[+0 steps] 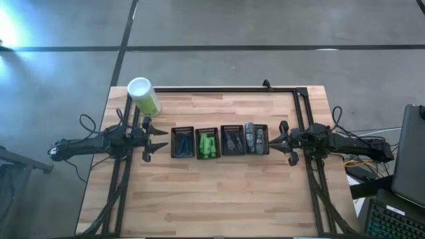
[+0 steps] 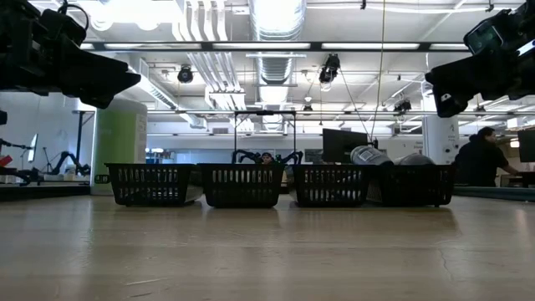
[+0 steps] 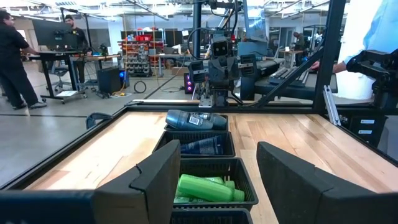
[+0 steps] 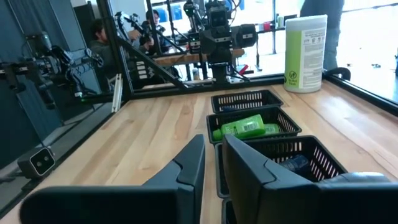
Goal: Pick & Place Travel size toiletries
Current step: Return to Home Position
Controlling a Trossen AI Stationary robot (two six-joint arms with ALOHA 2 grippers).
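A: We see bright green bottles and grey tubes sorted in mesh trays mid-desk.

B: Yep, our left end effector is about half open; the right end effector is barely parted, both holding nothing.

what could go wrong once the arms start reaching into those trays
The four black mesh trays sit edge to edge, so a gripper reaching into one could catch a wall and shift the row. The grey tubes pile above the rim of the tray nearest the right gripper and could roll off. The left gripper waits near the tall green canister, which might tip.
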